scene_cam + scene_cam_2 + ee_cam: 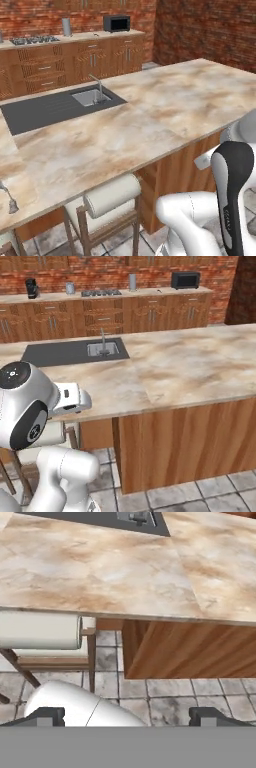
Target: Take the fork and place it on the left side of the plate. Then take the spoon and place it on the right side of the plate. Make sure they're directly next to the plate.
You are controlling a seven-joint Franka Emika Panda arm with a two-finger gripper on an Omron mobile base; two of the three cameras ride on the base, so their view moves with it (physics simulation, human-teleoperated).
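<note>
My gripper [127, 716] is open, its two dark fingertips [50, 715] standing wide apart with nothing between them. It hangs in front of the island's near edge, aimed down at the wooden side panel and the tiled floor. The white hand [70, 398] sits well above counter height. A small slim grey metal utensil [10, 200] lies on the marble island top [150, 115] at the far left, partly cut by the frame edge. Its widened end looks like the spoon's bowl, but I cannot tell for sure.
A dark sink [60, 106] with a faucet [99, 86] is set into the island's far side. A white-cushioned wooden stool [111, 200] stands under the near edge, left of the arm. The back counter holds a stove, microwave [185, 279] and grey paper-towel roll [132, 281].
</note>
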